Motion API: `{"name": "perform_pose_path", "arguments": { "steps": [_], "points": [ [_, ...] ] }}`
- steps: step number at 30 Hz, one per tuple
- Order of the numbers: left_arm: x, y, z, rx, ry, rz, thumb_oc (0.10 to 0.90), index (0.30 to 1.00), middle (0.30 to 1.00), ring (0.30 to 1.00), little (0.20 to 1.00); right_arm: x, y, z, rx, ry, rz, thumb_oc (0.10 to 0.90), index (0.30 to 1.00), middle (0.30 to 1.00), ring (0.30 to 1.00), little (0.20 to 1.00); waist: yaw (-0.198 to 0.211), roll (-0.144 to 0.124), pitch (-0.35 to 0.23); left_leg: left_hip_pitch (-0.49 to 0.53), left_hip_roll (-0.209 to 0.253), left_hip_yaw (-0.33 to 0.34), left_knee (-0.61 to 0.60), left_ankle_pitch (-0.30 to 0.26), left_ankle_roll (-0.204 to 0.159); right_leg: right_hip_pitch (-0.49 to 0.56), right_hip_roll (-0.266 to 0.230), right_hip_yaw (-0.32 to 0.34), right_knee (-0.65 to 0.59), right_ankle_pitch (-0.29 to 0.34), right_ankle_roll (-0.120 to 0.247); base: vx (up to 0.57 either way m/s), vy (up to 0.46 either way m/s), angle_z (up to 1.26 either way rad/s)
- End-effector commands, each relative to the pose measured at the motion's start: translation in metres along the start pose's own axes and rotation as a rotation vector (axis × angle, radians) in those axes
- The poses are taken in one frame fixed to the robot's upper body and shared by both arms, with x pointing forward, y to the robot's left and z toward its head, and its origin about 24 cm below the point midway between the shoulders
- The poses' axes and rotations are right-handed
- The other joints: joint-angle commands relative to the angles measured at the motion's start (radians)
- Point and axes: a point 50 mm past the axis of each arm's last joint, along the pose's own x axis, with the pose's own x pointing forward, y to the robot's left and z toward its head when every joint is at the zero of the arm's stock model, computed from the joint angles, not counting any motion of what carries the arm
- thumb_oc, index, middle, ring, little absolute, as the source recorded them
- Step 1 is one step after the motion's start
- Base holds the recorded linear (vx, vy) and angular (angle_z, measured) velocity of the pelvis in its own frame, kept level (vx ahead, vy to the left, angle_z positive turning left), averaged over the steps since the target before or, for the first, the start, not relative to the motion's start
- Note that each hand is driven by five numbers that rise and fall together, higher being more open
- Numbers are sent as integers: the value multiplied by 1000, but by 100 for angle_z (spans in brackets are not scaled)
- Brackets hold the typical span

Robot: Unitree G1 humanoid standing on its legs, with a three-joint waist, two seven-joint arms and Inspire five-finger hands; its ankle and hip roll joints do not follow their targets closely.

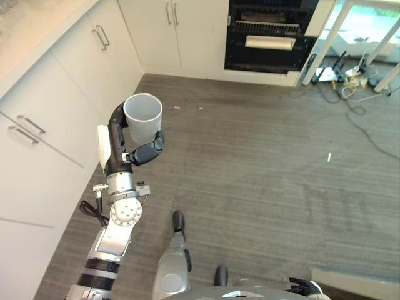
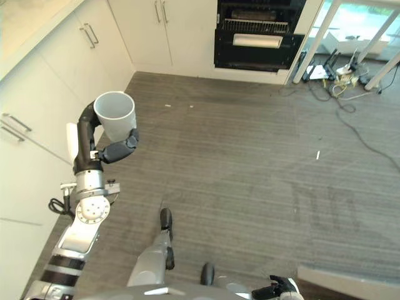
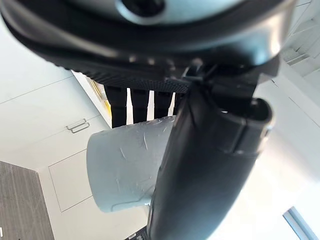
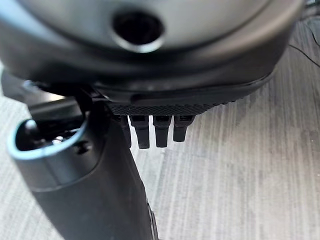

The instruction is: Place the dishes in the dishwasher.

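Cup [image 1: 144, 118], white plastic and round, up in the air, mouth up, held in the dark left hand [image 1: 139, 150]. Held above the grey striped floor [image 1: 262, 162], just beside the white cupboard doors [image 1: 44, 131] with thin metal handles. Fingers curled round the far side, thumb pressing the near side, so a snug hold, not loose. Same seen up close in the left wrist view: thumb across the cup's wall, fingers behind it.

Black machine with its door open [image 1: 270, 37] far off at the back wall, with a wire rack inside and a long white handle on the door's front. Maybe the dishwasher, hard to be sure. Well apart from the cup.

Task only partly along, by the look of it: one dish picked up, none put away yet. Left to do: carry the cup across the floor, set it in the rack, let go.

Right hand [image 4: 155, 131] hanging low over the floor, fingers loose and fairly straight, holding nothing.
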Motion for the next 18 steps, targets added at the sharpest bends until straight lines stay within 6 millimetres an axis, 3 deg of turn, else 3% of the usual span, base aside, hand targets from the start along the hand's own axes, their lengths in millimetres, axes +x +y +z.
{"name": "perform_pose_path", "arguments": {
  "steps": [1, 2, 3, 5, 6, 7, 8, 9, 11, 12, 13, 14, 15, 17, 18],
  "points": [
    [30, 14, 86, -61, -471, 36, 400, 300, 300, 300, 300, -1, -2, 0, -1, -39, -16, 800, 900, 900, 900, 900, -19, -40, -101, -2, -26, 8, 4, 45, -5, 89, -178, -16, 211, 37, 108, 286, 212, 11],
    [32, 10, 90, -61, -492, 15, 400, 300, 300, 300, 300, -1, 0, 0, -4, -35, -12, 800, 900, 900, 900, 900, -24, -58, -109, 12, -52, 11, 5, 22, 15, 56, -196, -6, 313, 162, 136, 426, 319, 9],
    [32, 8, 95, -60, -518, -10, 400, 300, 300, 300, 300, -1, 1, 0, -4, -33, -8, 800, 900, 900, 900, 900, -33, -58, -109, 38, -71, 4, 1, -7, 36, 10, -202, 7, 429, 250, 154, 460, 346, 17],
    [32, 3, 103, -61, -558, -57, 400, 300, 300, 300, 300, -1, 9, 3, -7, -49, 19, 800, 900, 900, 900, 900, -67, -35, -83, 114, -73, -33, -13, -48, 63, -114, -171, 48, 675, 355, 164, 477, 340, 25],
    [32, 0, 104, -41, -571, -81, 400, 300, 300, 300, 300, -1, 11, 7, -16, -61, 27, 800, 900, 900, 900, 900, -84, -22, -67, 147, -71, -48, -20, -72, 73, -167, -138, 65, 732, 342, 157, 525, 322, 65],
    [32, -5, 107, -36, -586, -109, 400, 300, 300, 300, 300, -1, 16, 15, -26, -87, 45, 800, 900, 900, 900, 900, -107, -12, -49, 183, -73, -84, -35, -89, 76, -240, -59, 95, 786, 294, 154, 518, 270, 89],
    [31, -9, 109, -45, -598, -123, 400, 300, 300, 300, 300, -1, 18, 18, -20, -94, 51, 800, 900, 900, 900, 900, -123, -7, -38, 214, -78, -107, -40, -109, 79, -304, -31, 91, 804, 250, 152, 661, 259, 106],
    [31, -13, 111, -64, -595, -140, 400, 300, 300, 300, 300, -1, 21, 19, -14, -99, 63, 800, 900, 900, 900, 900, -161, 12, -21, 256, -78, -152, -40, -130, 75, -439, 13, 85, 751, 176, 118, 461, 162, 91],
    [31, -13, 111, -64, -595, -139, 400, 300, 300, 300, 300, -1, 21, 19, -14, -99, 63, 800, 900, 900, 900, 900, -162, 13, -22, 254, -78, -153, -40, -130, 74, -440, 14, 84, 750, 176, 117, 478, 33, 67],
    [29, -20, 107, -90, -569, -175, 400, 300, 300, 300, 300, -2, 19, 10, -27, -75, 59, 800, 900, 900, 900, 900, -207, 0, -17, 333, -105, -218, -40, -178, 57, -492, 41, 101, 378, 117, 82, 649, -22, 52],
    [29, -20, 107, -90, -569, -175, 400, 300, 300, 300, 300, -2, 19, 10, -27, -75, 59, 800, 900, 900, 900, 900, -207, 0, -17, 333, -105, -218, -40, -178, 57, -492, 41, 101, 378, 117, 82, 1053, -65, 93],
    [28, -25, 103, -85, -545, -207, 400, 300, 300, 300, 300, -3, 15, -1, -25, -35, 45, 800, 900, 900, 900, 900, -229, -6, -22, 386, -116, -254, -40, -235, 48, -478, 36, 111, 190, 140, 93, 526, -92, 41],
    [25, -29, 100, -40, -540, -240, 400, 300, 300, 300, 300, -3, 13, -7, -39, -8, 30, 800, 900, 900, 900, 900, -228, -8, -22, 400, -117, -254, -40, -241, 46, -461, 7, 74, 190, 164, 89, 526, -92, 109],
    [23, -29, 98, -48, -531, -249, 400, 300, 300, 300, 300, -5, 14, -18, -32, 24, 38, 800, 900, 900, 900, 900, -221, -11, -38, 415, -121, -255, -32, -253, 53, -414, -2, 67, 178, 151, 73, 260, -93, 125],
    [20, -29, 97, -71, -524, -252, 400, 300, 300, 300, 300, -6, 13, -23, -19, 36, 40, 800, 900, 900, 900, 900, -232, -17, -50, 404, -130, -240, 39, -263, 42, -376, -3, 100, 157, 157, 63, 349, -126, 75]
  ]
}}
